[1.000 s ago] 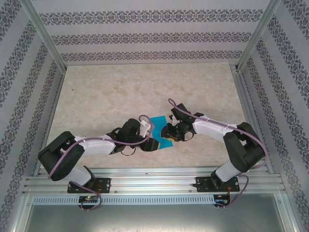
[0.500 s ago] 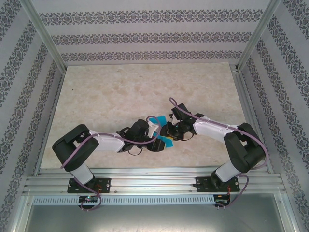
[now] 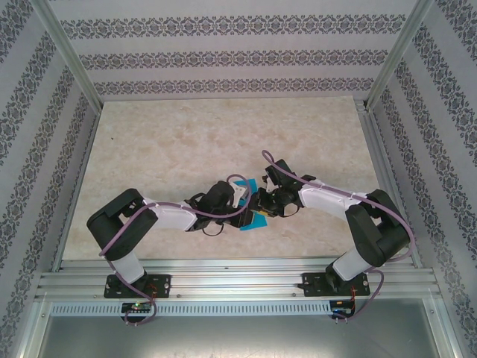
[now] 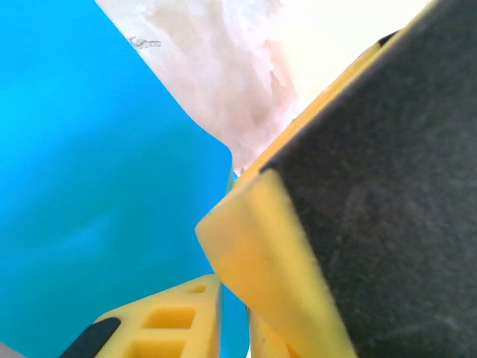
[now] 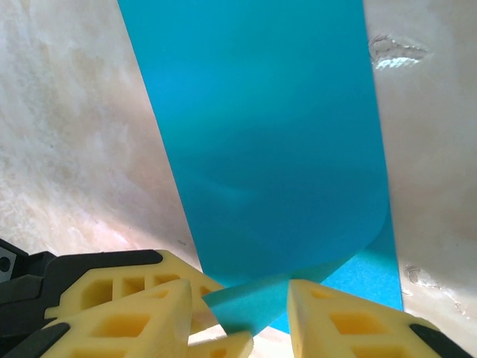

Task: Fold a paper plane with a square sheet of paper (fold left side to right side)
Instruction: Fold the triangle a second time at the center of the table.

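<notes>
The square sheet of paper (image 3: 257, 219) is bright cyan and lies at the table's middle front, mostly covered by both grippers. In the right wrist view the sheet (image 5: 268, 149) curls over itself, its rolled bend sitting between my right gripper's (image 5: 240, 291) spread yellow fingers; no pad touches it. My left gripper (image 4: 232, 313) has its fingers nearly together with a thin strip of the blue paper (image 4: 97, 186) between them. Seen from above, the left gripper (image 3: 244, 207) and the right gripper (image 3: 261, 205) almost touch over the sheet. A yellow-and-black finger of the right gripper looms close in the left wrist view.
The table (image 3: 186, 142) has a pale marbled top, with free room at the back and on the left. Patterned walls close in three sides. An aluminium rail (image 3: 238, 280) with both arm bases runs along the near edge.
My left arm has swung right over the sheet, and its jaws have closed much narrower. Less blue shows from above. The right arm has stayed put.
</notes>
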`<control>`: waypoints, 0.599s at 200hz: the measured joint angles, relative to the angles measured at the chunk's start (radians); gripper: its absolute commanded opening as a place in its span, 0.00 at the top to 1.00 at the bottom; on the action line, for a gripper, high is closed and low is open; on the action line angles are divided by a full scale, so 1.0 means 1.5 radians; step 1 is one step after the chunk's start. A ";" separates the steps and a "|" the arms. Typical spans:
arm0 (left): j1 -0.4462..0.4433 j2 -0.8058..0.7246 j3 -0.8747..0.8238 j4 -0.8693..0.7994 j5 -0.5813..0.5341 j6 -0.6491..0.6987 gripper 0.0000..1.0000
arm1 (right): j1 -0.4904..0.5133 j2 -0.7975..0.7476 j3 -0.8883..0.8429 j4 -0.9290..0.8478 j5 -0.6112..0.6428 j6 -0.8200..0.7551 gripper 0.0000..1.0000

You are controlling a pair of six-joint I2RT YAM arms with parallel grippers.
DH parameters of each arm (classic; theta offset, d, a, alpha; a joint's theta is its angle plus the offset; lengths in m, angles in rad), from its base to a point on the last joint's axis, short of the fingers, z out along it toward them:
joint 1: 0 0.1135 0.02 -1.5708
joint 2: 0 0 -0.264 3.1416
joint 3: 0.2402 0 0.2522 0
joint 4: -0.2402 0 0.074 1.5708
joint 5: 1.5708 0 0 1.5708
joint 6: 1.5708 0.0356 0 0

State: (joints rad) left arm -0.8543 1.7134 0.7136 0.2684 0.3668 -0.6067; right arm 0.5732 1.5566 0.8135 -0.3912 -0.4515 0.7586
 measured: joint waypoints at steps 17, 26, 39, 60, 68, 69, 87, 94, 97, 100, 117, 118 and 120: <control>0.000 0.000 0.000 -0.003 -0.006 -0.003 0.93 | 0.000 0.000 0.000 0.000 0.000 0.000 0.61; 0.000 0.000 0.000 -0.003 -0.007 -0.003 0.95 | 0.000 -0.001 0.000 0.000 0.000 0.000 0.61; 0.000 0.000 0.000 -0.003 -0.007 -0.003 0.96 | 0.000 -0.004 0.000 -0.001 0.000 -0.001 0.60; 0.000 0.000 0.000 -0.003 -0.007 -0.003 0.97 | -0.005 -0.026 0.000 -0.008 0.002 -0.006 0.54; 0.000 0.000 0.000 -0.003 -0.007 -0.003 0.97 | -0.009 -0.041 0.000 -0.011 0.004 -0.010 0.51; 0.000 0.000 0.000 -0.003 -0.007 -0.003 0.97 | -0.009 -0.043 0.000 -0.011 0.004 -0.010 0.50; 0.000 0.000 -0.002 -0.002 -0.007 -0.004 0.97 | -0.025 -0.088 -0.002 -0.013 0.011 -0.018 0.49; 0.001 0.000 -0.004 -0.002 -0.007 -0.006 0.97 | -0.032 -0.105 -0.004 -0.013 0.013 -0.020 0.49; 0.001 -0.001 -0.006 -0.001 -0.007 -0.007 0.97 | -0.035 -0.112 -0.006 -0.013 0.014 -0.021 0.49; 0.001 -0.001 -0.008 0.000 -0.007 -0.008 0.97 | -0.038 -0.118 -0.008 -0.012 0.014 -0.021 0.50; 0.003 -0.009 -0.026 0.000 -0.007 -0.020 0.96 | -0.049 -0.146 -0.025 -0.007 0.016 -0.033 0.59; 0.003 -0.009 -0.027 0.000 -0.007 -0.020 0.96 | -0.050 -0.148 -0.027 -0.006 0.016 -0.032 0.60; 0.004 -0.011 -0.029 0.001 -0.007 -0.021 0.96 | -0.050 -0.149 -0.029 -0.005 0.016 -0.031 0.61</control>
State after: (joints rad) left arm -0.8482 1.6974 0.6697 0.2691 0.3565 -0.6380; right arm 0.4984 1.3334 0.7696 -0.3981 -0.4278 0.7124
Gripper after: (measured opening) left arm 0.059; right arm 0.443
